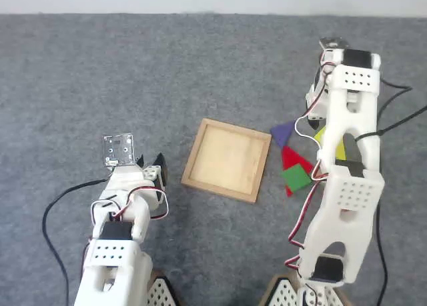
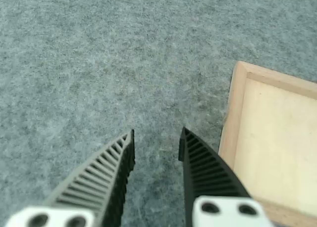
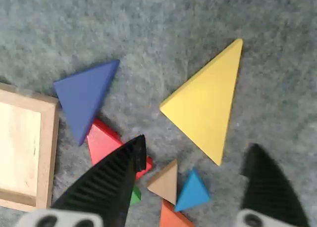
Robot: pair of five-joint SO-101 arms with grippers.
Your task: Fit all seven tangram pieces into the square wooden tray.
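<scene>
Plainly parted, the right pincer (image 3: 198, 144) hangs over the yellow triangle (image 3: 208, 103); the left pincer (image 2: 157, 133), parted, flanks the tray (image 2: 232, 115).

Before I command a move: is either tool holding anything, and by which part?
Nothing is held. The left tool and the right tool both stand open, empty.

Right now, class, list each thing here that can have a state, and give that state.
wooden tray: empty
left gripper: open, holding nothing
right gripper: open, holding nothing
blue triangle: flat, outside tray
yellow triangle: flat, outside tray
red piece: outside tray
</scene>
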